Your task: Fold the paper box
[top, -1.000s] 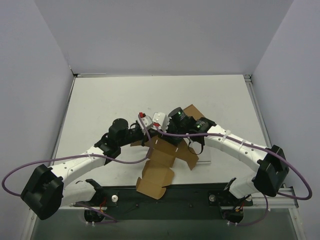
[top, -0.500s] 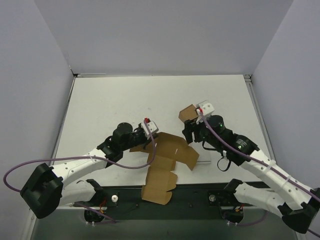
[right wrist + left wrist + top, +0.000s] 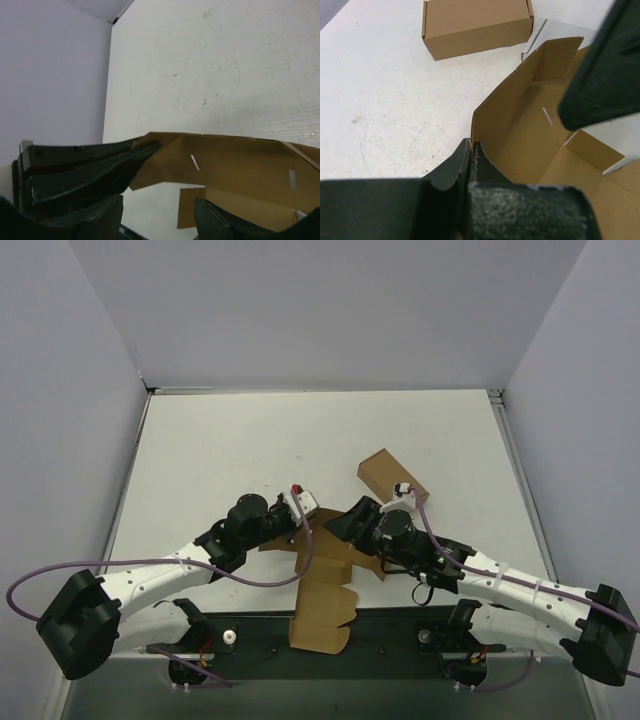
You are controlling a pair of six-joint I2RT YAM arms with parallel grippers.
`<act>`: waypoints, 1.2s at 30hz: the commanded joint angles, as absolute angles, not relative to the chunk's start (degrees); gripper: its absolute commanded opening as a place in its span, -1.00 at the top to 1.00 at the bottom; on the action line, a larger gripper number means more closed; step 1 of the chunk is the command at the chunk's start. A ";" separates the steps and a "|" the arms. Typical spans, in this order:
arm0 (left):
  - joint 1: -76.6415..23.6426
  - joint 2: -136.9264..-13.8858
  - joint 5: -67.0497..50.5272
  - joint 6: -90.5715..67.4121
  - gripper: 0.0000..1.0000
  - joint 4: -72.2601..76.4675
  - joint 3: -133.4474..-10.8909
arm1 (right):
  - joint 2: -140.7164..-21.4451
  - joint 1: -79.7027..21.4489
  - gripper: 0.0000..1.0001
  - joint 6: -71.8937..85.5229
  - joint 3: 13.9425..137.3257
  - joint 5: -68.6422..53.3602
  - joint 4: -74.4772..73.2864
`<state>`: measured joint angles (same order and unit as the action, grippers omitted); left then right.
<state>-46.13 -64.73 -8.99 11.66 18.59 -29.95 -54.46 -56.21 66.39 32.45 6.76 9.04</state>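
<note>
1. The paper box (image 3: 322, 585) lies in the lower middle of the top view. Its near part is a flat sheet that reaches the front edge of the table (image 3: 220, 450), and its upper part, between the two arms, stands up as walls.
2. The left gripper (image 3: 471, 152) pinches the corner of one raised wall, seen in the lower middle of the left wrist view. Its jaws are closed narrow on the thin card.
3. The right gripper (image 3: 175, 175) holds nothing and its jaws stand apart. In the right wrist view the left gripper's fingers pinch the left end of a brown panel.
4. I judge that the step in hand is to raise and lock the side walls. The left pinch should serve as the anchor, so it should not pull, only hold the wall upright.
5. The right gripper should bring the panel's edge fully between its jaws before closing, and then fold along the printed crease, not across it.
6. The card is thin, so slow turning is better. A fast push may bend the wall or drag the whole sheet off the front edge.
7. The oblong carton (image 3: 392, 477) sits in the upper right, near the right arm, so the elbow should stay clear of it.
</note>
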 commanded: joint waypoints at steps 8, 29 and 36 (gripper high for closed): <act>-47.20 -61.44 -6.42 13.71 1.00 21.36 -29.36 | -56.25 -56.43 -0.26 88.85 26.72 22.06 22.77; -50.45 -60.64 -4.48 17.40 1.00 20.57 -28.74 | -63.98 -52.03 -0.30 102.22 23.03 19.34 29.09; -52.12 -60.64 -2.90 18.98 1.00 20.13 -28.48 | -68.29 -51.50 0.03 102.92 23.12 16.00 34.18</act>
<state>-51.18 -61.63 -4.23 17.32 18.55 -28.40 -66.74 -51.94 101.56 22.92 17.21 28.49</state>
